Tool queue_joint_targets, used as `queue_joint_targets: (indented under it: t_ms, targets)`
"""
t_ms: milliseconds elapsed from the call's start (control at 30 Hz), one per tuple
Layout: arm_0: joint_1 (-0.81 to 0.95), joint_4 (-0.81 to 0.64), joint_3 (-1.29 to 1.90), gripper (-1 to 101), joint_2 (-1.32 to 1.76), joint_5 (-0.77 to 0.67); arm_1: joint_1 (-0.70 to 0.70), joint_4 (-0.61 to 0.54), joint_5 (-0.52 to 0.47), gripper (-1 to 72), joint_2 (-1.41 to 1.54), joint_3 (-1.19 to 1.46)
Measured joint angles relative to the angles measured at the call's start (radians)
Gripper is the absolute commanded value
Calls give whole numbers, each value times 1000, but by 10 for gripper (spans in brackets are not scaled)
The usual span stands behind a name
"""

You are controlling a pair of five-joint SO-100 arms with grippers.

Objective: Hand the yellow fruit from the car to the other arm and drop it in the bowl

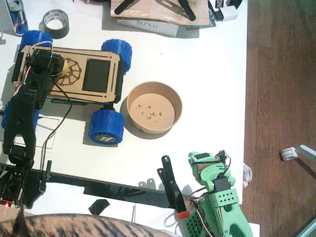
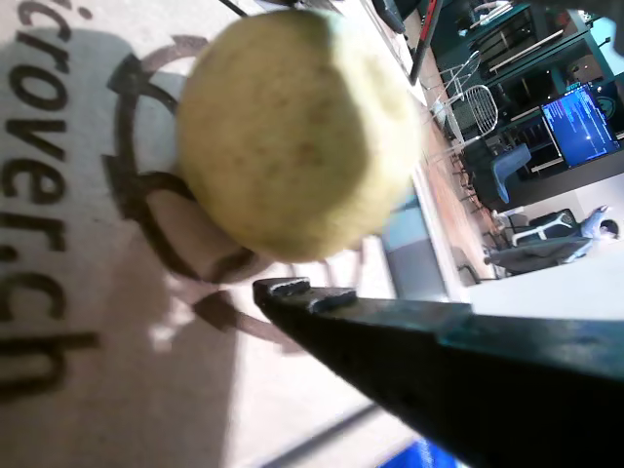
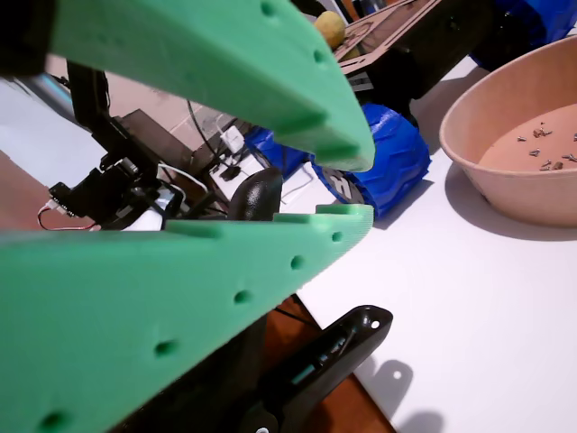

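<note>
The yellow fruit (image 1: 63, 68) rests on the car's (image 1: 98, 74) wooden deck, over the gear pattern near the car's left end. In a wrist view the fruit (image 2: 297, 132) takes up the upper middle of the frame, with one black finger (image 2: 292, 290) just below it and a thin gap between them; the other finger is out of frame. My left gripper (image 1: 57, 67), on the black arm, is open around the fruit. The bowl (image 1: 132, 106) stands right of the car, holding only a few small screws. My right gripper (image 1: 206, 165), on the green arm, hangs low near the front edge, jaws slightly apart and empty (image 3: 356, 187).
A grey tape roll (image 1: 55, 23) and a blue can (image 1: 17, 17) sit at the back left, and a white box (image 1: 148, 24) lies at the back. A black clamp (image 1: 173, 187) stands at the front edge. The table ends at the right, over wooden floor (image 1: 281, 98).
</note>
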Motion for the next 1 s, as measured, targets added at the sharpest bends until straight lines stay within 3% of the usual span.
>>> queue_joint_targets:
  t_ms: [167,267,333,900,967,1000]
  targets:
    - [0,0,0,318,0,0,0,0,0,0,0,0]
    - [0,0,0,58,0,0,0,0,0,0,0,0]
    - [-2,-2,-2,3,0,0,0,0,0,0,0,0]
    - [-2,0,0,2,0,0,0,0,0,0,0,0]
    - [-2,0,0,85,0,0,0,0,0,0,0,0]
    - [-2,0,0,188,0,0,0,0,0,0,0,0]
